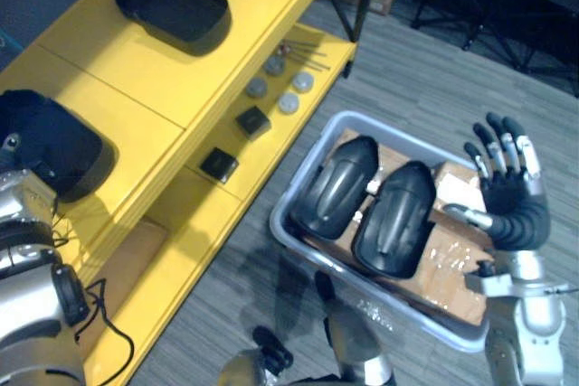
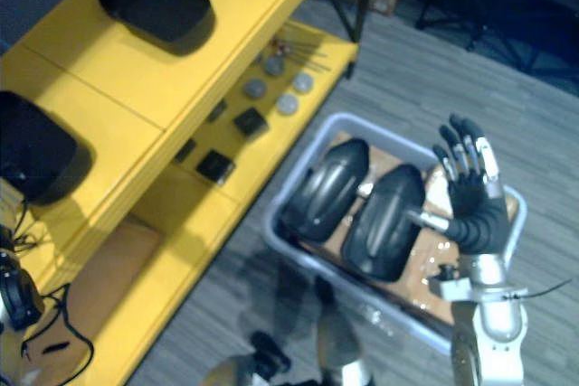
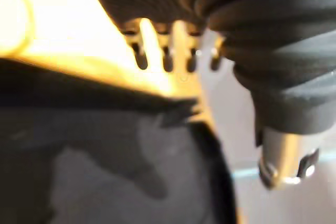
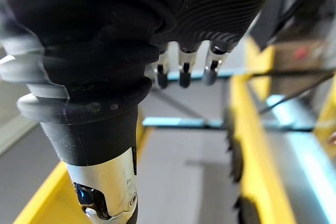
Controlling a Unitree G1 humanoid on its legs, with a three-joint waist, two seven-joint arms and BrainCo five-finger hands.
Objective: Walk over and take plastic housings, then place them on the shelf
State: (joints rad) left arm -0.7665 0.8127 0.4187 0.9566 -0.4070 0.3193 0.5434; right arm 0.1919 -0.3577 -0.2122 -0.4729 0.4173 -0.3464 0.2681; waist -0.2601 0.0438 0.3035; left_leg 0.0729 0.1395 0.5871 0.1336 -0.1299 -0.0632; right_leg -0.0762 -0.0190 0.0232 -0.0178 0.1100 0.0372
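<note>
Right hand (image 1: 507, 189) hangs raised closest to the head camera, above the right end of the bin. Its fingers are spread wide and it holds nothing.

Task items: left housing (image 1: 339, 185) and right housing (image 1: 398, 219), both black plastic. They lie dome-up, just beside each other, on brown cardboard (image 1: 445, 270) inside the grey bin (image 1: 288, 223), which sits on the floor (image 1: 425, 70).

Handling (judgement):
- Rigid moulded shells with a glossy skin, probably light. An upturned housing (image 1: 172, 8) on the shelf (image 1: 127, 70) looks hollow.
- The smooth crown will likely slip under the fingertips.
- Better hold: span the narrow width, with thumb and fingers on opposite long edges low near the rim.
- The right housing lies nearer the right hand.

Further out: another shelved housing (image 1: 50, 142) lies at the left. The left hand (image 3: 167, 56) shows straight fingers over the yellow board just above it; whether they touch, I cannot tell. The lower level carries grey discs (image 1: 288, 103) and small black blocks (image 1: 253, 121).
</note>
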